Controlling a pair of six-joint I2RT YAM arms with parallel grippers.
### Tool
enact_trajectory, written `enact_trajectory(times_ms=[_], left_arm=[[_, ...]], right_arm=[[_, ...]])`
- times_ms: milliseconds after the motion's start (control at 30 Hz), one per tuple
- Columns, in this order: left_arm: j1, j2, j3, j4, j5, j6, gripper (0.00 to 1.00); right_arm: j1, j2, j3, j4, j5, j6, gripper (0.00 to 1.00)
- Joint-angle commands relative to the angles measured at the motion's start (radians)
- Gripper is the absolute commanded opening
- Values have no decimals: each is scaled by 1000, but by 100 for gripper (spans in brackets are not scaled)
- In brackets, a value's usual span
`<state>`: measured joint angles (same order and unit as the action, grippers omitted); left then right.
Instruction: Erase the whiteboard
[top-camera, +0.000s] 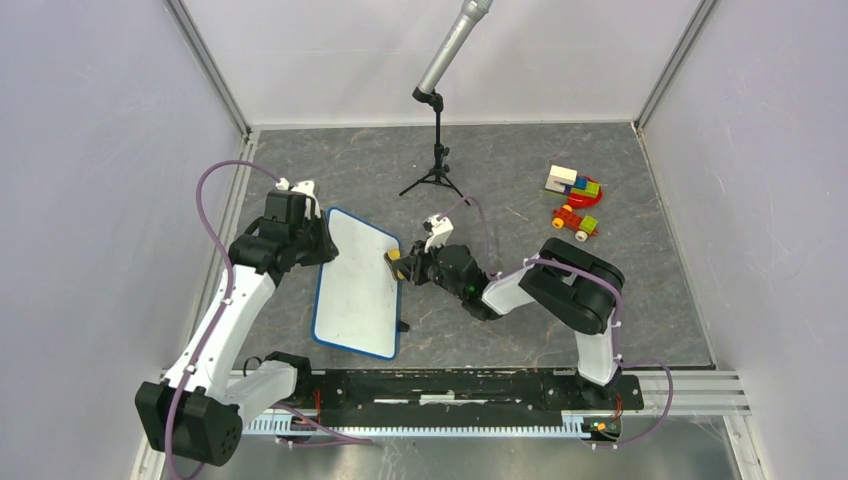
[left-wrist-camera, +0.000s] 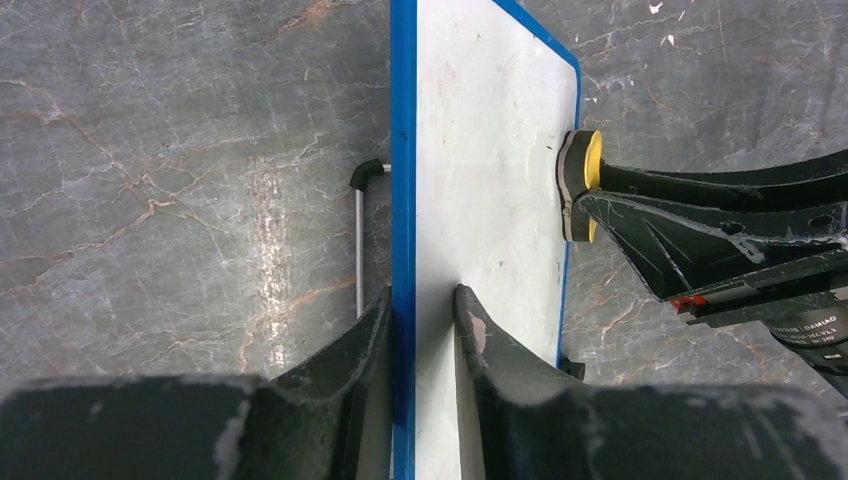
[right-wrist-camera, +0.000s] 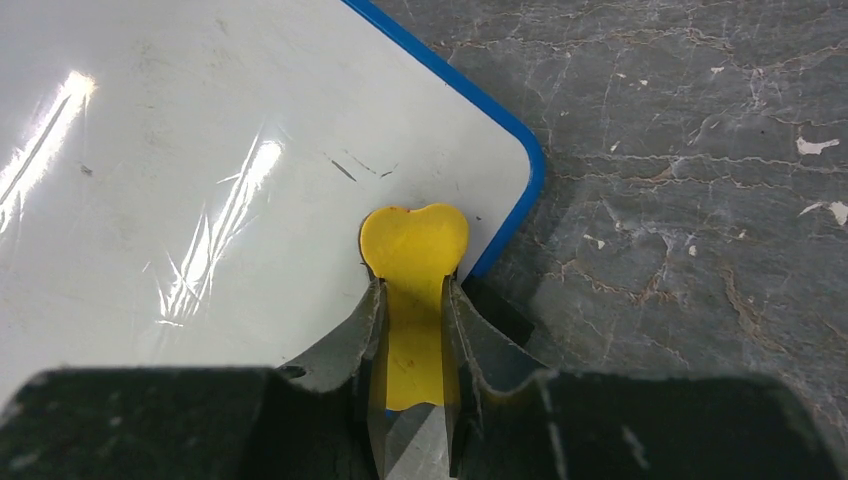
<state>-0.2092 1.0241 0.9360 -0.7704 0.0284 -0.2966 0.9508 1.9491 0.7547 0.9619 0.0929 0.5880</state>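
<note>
My left gripper (left-wrist-camera: 420, 293) clamps the edge of the blue-rimmed white whiteboard (top-camera: 355, 290) on the grey table (top-camera: 500, 180), my right gripper (right-wrist-camera: 412, 286) a yellow eraser (right-wrist-camera: 414, 238) at its corner; I judge it light, stiff, slick, so hold the rim.

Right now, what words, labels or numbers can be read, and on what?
"DAMIAO": on the right arm's black wrist housing, left wrist view; the line under it is too small to read.
whiteboard: a few faint black strokes, no legible word.
yellow eraser: no print.
</note>
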Motion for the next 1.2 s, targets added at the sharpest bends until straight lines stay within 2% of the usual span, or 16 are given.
enact_trajectory(times_ms=[0, 167, 333, 600, 700, 800, 900, 1167], left_arm=[[-5, 29, 30, -56, 27, 19, 2], [-6, 45, 66, -115, 85, 17, 2], [-6, 66, 72, -129, 91, 19, 2], [-6, 93, 63, -109, 75, 16, 2], [-6, 95, 63, -109, 77, 17, 2], [-6, 94, 63, -109, 68, 14, 2], [-7, 88, 63, -109, 64, 13, 2], [-10, 92, 63, -108, 56, 11, 2]], right_arm=[[40, -48, 45, -62, 1, -48, 18], [56, -67, 147, -106, 14, -103, 19], [26, 12, 208, -112, -2, -79, 19], [-4, 45, 33, -4, 1, -1, 19], [-4, 35, 24, -4, -2, -3, 18], [8, 10, 69, -13, -23, -9, 19], [40, -13, 177, -107, -37, -63, 19], [47, 23, 209, -49, -72, 1, 19]])
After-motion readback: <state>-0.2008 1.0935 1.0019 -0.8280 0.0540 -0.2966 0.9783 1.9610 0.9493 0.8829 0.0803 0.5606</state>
